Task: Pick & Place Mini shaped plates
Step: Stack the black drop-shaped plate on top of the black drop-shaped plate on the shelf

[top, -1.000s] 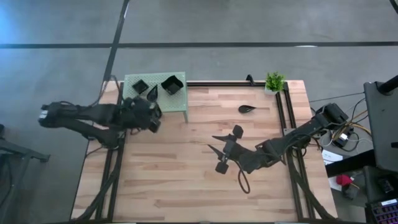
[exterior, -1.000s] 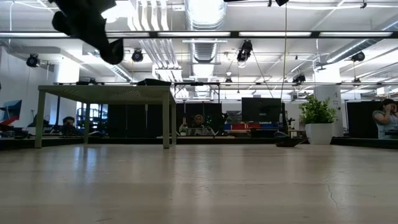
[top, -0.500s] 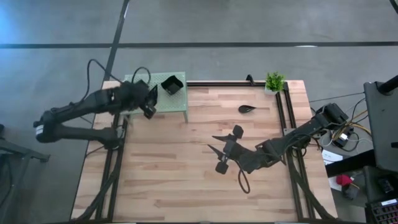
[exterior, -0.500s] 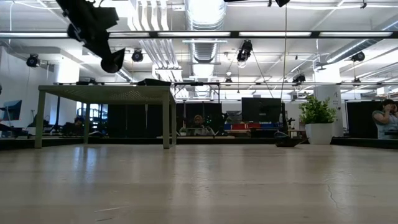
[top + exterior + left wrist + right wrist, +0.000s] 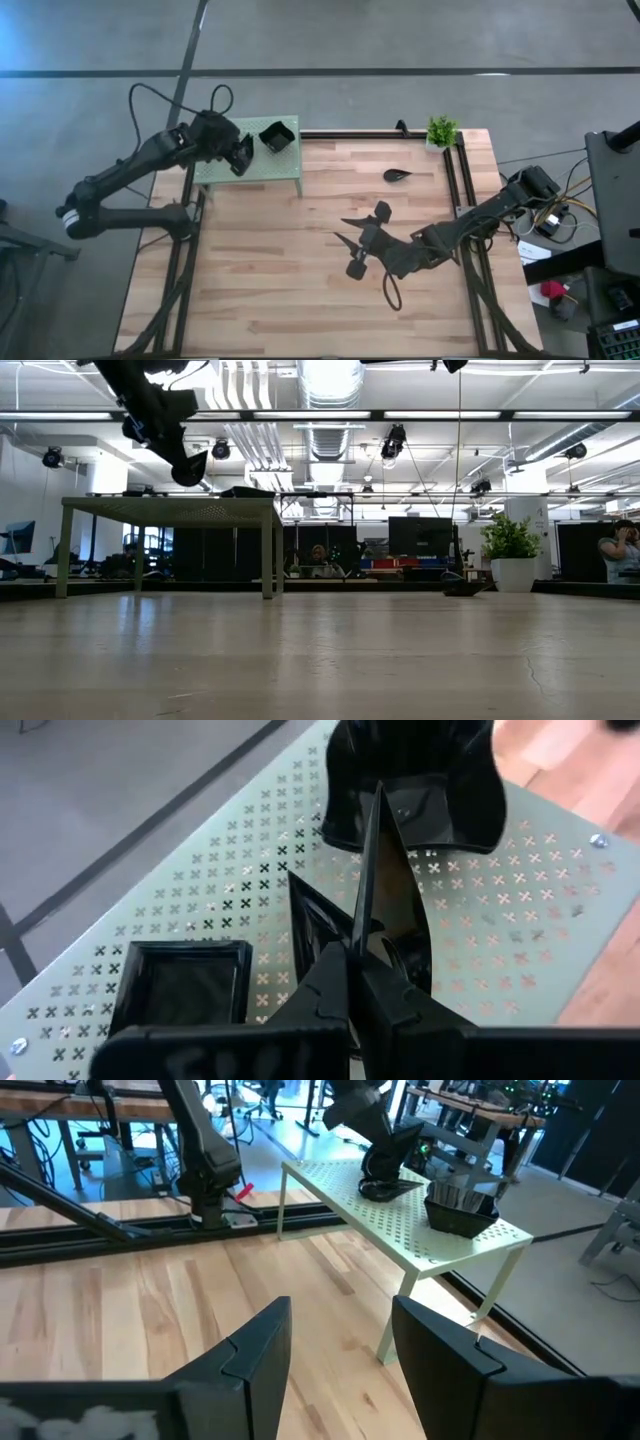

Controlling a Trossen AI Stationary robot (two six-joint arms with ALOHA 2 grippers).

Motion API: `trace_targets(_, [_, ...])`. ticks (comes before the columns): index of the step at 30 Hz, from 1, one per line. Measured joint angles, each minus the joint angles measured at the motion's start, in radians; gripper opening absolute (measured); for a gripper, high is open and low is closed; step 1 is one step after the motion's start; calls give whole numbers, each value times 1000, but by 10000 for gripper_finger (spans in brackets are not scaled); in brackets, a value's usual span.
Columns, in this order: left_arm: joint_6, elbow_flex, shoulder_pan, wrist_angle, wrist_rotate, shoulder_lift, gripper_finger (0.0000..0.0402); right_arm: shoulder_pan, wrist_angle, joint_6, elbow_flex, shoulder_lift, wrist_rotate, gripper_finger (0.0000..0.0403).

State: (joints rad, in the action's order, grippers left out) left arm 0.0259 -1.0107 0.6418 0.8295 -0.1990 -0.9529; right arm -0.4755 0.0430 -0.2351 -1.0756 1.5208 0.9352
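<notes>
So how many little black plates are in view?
5: two square plates and a leaf plate on the green stand, an edge-on plate in the left fingers, a plate on the table. Others may be hidden.

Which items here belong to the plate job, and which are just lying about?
Job:
- leaf plate in left gripper
- square plates on green stand
- leaf plate on table
- right gripper, open, waiting

Lying about:
- potted plant

Left tool (image 5: pixel 240 157) hides plates on green stand (image 5: pixel 285 165).
</notes>
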Motion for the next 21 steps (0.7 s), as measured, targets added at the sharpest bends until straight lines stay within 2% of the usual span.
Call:
trace_targets(10, [-41, 1, 7, 17, -1, -87, 0, 0, 0, -1, 0, 0, 0, 171])
trace_targets(21, [-43, -3, 41, 26, -2, -94, 2, 0, 0, 3, 0, 0, 0, 169])
